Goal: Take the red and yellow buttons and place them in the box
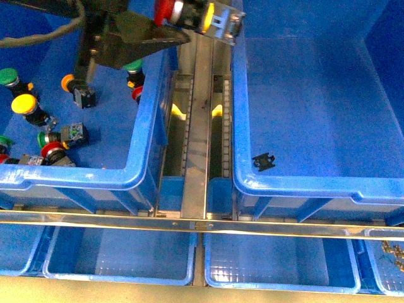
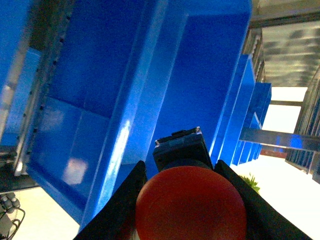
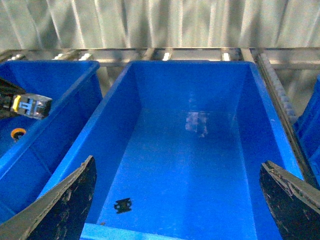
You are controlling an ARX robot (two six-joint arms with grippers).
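Observation:
My left gripper (image 1: 180,25) is shut on the red button (image 1: 189,14) and holds it high over the gap between the two crates, next to the box's left rim. In the left wrist view the red cap (image 2: 192,205) fills the space between my fingers (image 2: 125,200), with its block body (image 2: 180,147) beyond. The box (image 1: 297,188), a large blue crate on the right, holds only a small black piece (image 1: 264,161). A yellow button (image 1: 24,104) lies in the left crate (image 1: 82,177). My right gripper (image 3: 177,200) is open and empty in front of the box (image 3: 190,85).
The left crate also holds green buttons (image 1: 7,77), an orange button (image 1: 68,82) and more red ones (image 1: 50,151). A metal roller rail (image 1: 201,113) runs between the crates. Shallow blue trays (image 1: 120,252) sit in front, below a metal bar (image 1: 202,224).

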